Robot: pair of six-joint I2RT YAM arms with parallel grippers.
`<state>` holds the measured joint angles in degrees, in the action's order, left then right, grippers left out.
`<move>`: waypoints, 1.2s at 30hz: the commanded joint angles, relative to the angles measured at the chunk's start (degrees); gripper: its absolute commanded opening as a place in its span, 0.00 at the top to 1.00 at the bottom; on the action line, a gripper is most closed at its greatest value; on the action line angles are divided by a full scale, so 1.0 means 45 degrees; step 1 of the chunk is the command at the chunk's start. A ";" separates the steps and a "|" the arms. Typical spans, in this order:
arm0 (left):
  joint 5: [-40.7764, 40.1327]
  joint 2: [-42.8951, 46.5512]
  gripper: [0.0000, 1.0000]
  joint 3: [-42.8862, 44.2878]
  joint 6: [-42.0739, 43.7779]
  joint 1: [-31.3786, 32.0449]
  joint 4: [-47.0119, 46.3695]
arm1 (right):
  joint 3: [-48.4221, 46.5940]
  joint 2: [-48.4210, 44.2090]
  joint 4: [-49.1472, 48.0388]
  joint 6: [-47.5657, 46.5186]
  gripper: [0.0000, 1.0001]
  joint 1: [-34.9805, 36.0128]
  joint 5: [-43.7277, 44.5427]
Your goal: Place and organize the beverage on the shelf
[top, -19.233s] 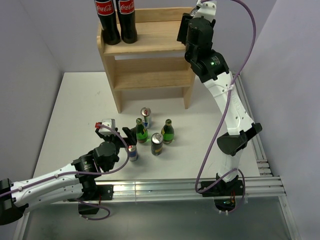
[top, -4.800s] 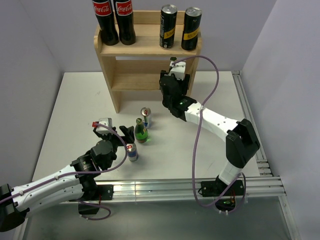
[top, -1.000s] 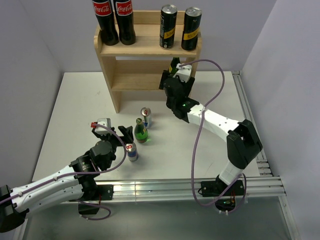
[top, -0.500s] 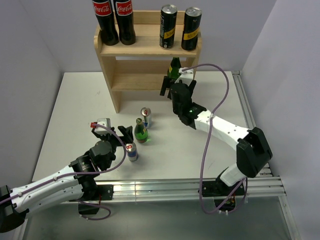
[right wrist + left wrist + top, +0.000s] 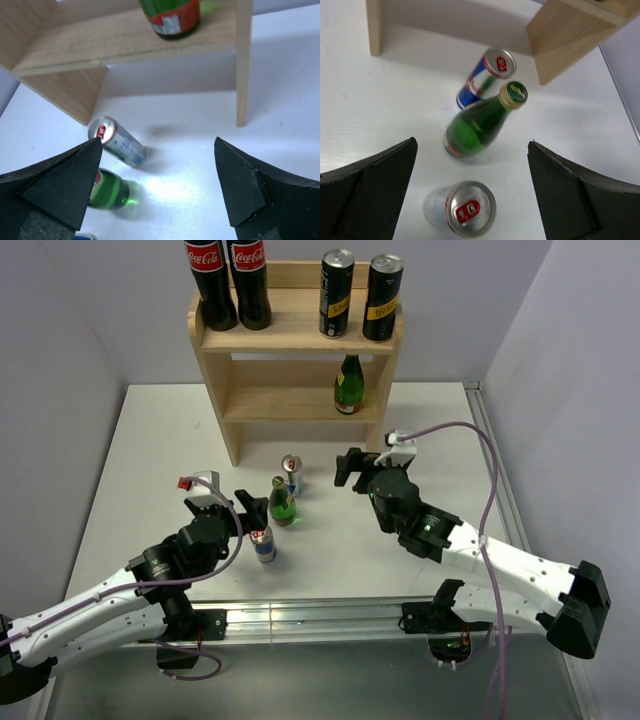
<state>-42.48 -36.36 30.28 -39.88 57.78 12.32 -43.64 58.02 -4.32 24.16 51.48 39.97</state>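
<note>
The wooden shelf stands at the back. Its top tier holds two cola bottles and two black cans. A green bottle stands on the middle tier at the right, also seen as the green bottle. On the table stand a blue-silver can, a second green bottle and a small red-tabbed can. My left gripper hovers open over the red-tabbed can and bottle. My right gripper is open and empty, in front of the shelf's right leg.
A metal rail runs along the near table edge and another rail along the right side. Grey walls close in the left, right and back. The shelf's lowest tier holds nothing visible.
My right arm has drawn back from the shelf toward the near side, leaving the green bottle on the middle tier. My left arm has stayed almost in place.
</note>
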 commanded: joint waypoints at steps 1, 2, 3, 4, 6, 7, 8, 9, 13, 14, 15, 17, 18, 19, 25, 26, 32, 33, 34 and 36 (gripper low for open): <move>0.1061 0.0461 0.01 0.0069 -0.1156 0.0401 0.1306 | 0.0982 -0.1094 0.0861 0.0860 0.00 0.0394 0.1039; 0.1080 0.0598 0.01 -0.0107 -0.1254 0.0692 0.1209 | 0.1160 -0.1328 0.0862 0.1054 0.00 0.0453 0.1060; 0.1061 0.0580 0.01 -0.0321 -0.1468 0.0831 0.1208 | 0.1336 -0.1717 0.1113 0.1153 0.00 0.0473 0.1118; 0.1061 0.0522 0.01 -0.0401 -0.1567 0.0948 0.1189 | 0.1609 -0.1876 0.1270 0.1251 0.00 0.0473 0.1177; 0.1177 0.0171 0.01 -0.0653 -0.1801 0.1163 0.0995 | 0.1825 -0.2285 0.1447 0.1427 0.00 0.0493 0.1177; 0.1197 0.0034 0.01 -0.0713 -0.1899 0.1222 0.0935 | 0.2000 -0.2384 0.1583 0.1485 0.00 0.0531 0.1158; 0.1178 -0.0122 0.01 -0.0753 -0.2016 0.1358 0.0896 | 0.2079 -0.2482 0.1662 0.1583 0.00 0.0532 0.1216; 0.1004 -0.0355 0.01 -0.0888 -0.2191 0.1495 0.0780 | 0.2157 -0.2657 0.1720 0.1622 0.00 0.0532 0.1216; -0.0109 -0.0864 0.01 -0.0968 -0.2817 0.2374 0.0895 | 0.2587 -0.3029 0.1935 0.1720 0.00 0.0571 0.1314; -0.0246 -0.1136 0.01 -0.1045 -0.2953 0.2607 0.0915 | 0.2646 -0.3088 0.1955 0.1740 0.00 0.0551 0.1314; -0.0441 -0.1294 0.01 -0.1123 -0.3090 0.2667 0.0683 | 0.2743 -0.3243 0.1936 0.1740 0.00 0.0551 0.1333; -0.0618 -0.1916 0.01 -0.1473 -0.3363 0.2843 0.0293 | 0.2822 -0.3322 0.1975 0.1798 0.00 0.0551 0.1334; -0.0696 -0.2172 0.01 -0.1592 -0.3500 0.2902 0.0058 | 0.2861 -0.3400 0.1975 0.1798 0.00 0.0551 0.1334; -0.0987 -0.2425 0.01 -0.1670 -0.3734 0.2999 -0.0234 | 0.2919 -0.3401 0.1994 0.1818 0.00 0.0551 0.1334; -0.2550 -0.4866 0.01 -0.1671 -0.5765 0.3176 -0.0724 | 0.3174 -0.3693 0.1955 0.1916 0.00 0.0551 0.1314; -0.3113 -0.5565 0.01 -0.1671 -0.6251 0.3234 -0.0996 | 0.3212 -0.3713 0.1975 0.1974 0.00 0.0551 0.1275; -0.4854 -0.7775 0.01 -0.1750 -0.7307 0.3644 -0.1859 | 0.3388 -0.4200 0.2248 0.2111 0.00 0.0551 0.1333; -0.5031 -0.7973 0.01 -0.1691 -0.7600 0.3703 -0.1703 | 0.3427 -0.4260 0.2384 0.2130 0.00 0.0551 0.1372; -0.5130 -0.8149 0.02 -0.1632 -0.7893 0.3742 -0.1586 | 0.3466 -0.4338 0.2443 0.2169 0.00 0.0571 0.1431; -0.5422 -0.8696 0.05 -0.1496 -0.8324 0.3781 -0.1410 | 0.3564 -0.4533 0.2502 0.2189 0.00 0.0551 0.1509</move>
<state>-61.01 -73.36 22.59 -71.24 74.11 6.68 -28.25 39.09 6.22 32.97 53.65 44.64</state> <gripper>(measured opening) 0.958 0.999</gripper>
